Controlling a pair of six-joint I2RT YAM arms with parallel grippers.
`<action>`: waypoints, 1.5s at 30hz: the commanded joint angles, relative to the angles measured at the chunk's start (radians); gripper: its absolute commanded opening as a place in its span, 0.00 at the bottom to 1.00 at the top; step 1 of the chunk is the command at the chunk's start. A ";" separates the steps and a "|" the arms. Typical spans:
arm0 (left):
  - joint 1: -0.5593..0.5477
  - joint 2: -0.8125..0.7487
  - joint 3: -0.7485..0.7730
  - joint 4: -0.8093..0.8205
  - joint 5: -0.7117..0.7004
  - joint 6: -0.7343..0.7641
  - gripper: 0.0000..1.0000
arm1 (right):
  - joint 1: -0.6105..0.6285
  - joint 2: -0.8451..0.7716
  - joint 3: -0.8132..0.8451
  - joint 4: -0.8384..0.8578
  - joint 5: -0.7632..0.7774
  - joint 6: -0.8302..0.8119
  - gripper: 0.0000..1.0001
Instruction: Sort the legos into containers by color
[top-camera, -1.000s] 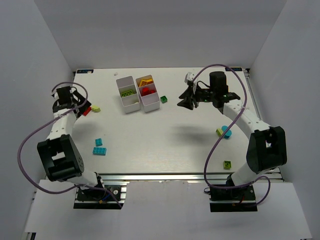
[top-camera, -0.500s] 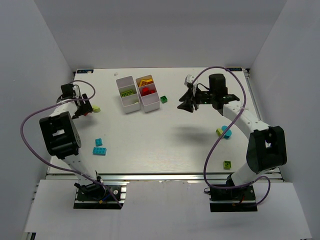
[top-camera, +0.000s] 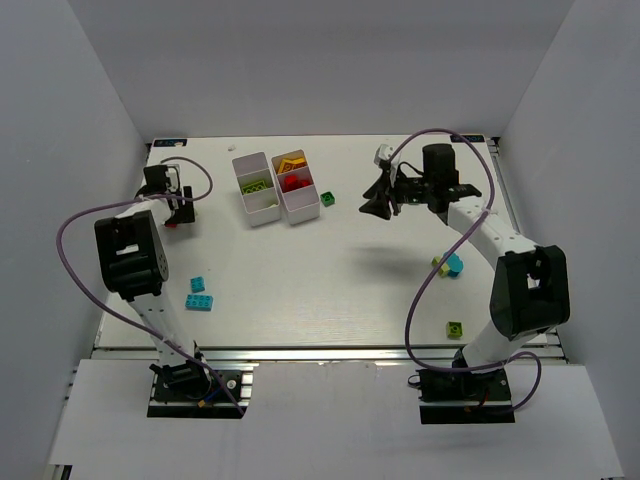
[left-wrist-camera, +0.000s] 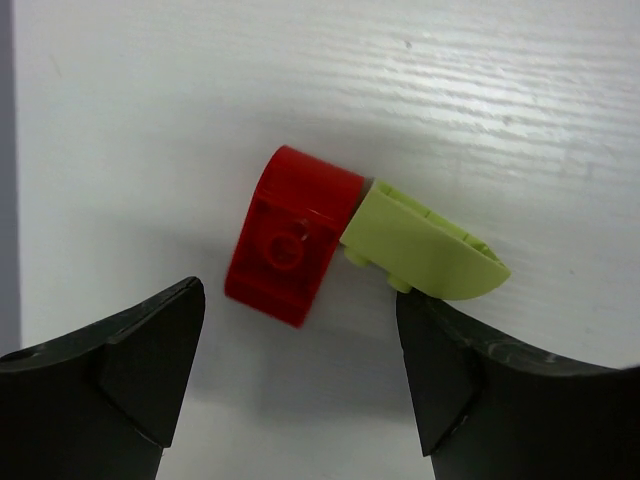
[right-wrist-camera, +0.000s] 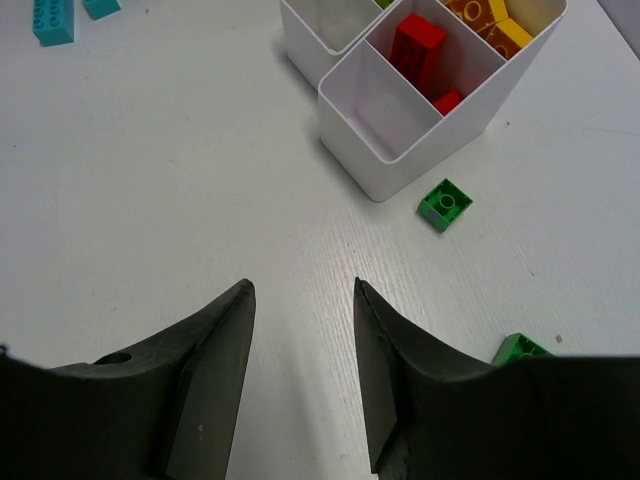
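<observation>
Left hand (left-wrist-camera: 300, 355), released, is hovering over the red brick (left-wrist-camera: 293, 238) and the lime brick (left-wrist-camera: 425, 250) touching it on the worktop (left-wrist-camera: 200, 120), while I am holding the right hand (right-wrist-camera: 303, 350), also released, near the white tray (right-wrist-camera: 372, 178).

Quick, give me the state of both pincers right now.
Left pincer: open above a red brick and a lime brick, holding neither.
Right pincer: open, empty.

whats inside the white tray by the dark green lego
The tray holds red legos in its middle compartment, orange and yellow legos in the far one; the near compartment looks empty. Anything beneath those bricks is hidden.
</observation>
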 joint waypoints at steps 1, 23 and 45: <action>0.006 0.013 0.047 0.039 -0.084 0.044 0.87 | -0.018 0.004 0.042 0.005 -0.029 0.019 0.50; 0.006 0.062 0.064 0.088 -0.010 -0.030 0.39 | -0.043 0.021 0.057 0.011 -0.014 0.039 0.50; -0.218 -0.587 -0.266 0.240 0.531 -0.387 0.00 | -0.043 -0.074 -0.003 0.032 -0.034 0.073 0.23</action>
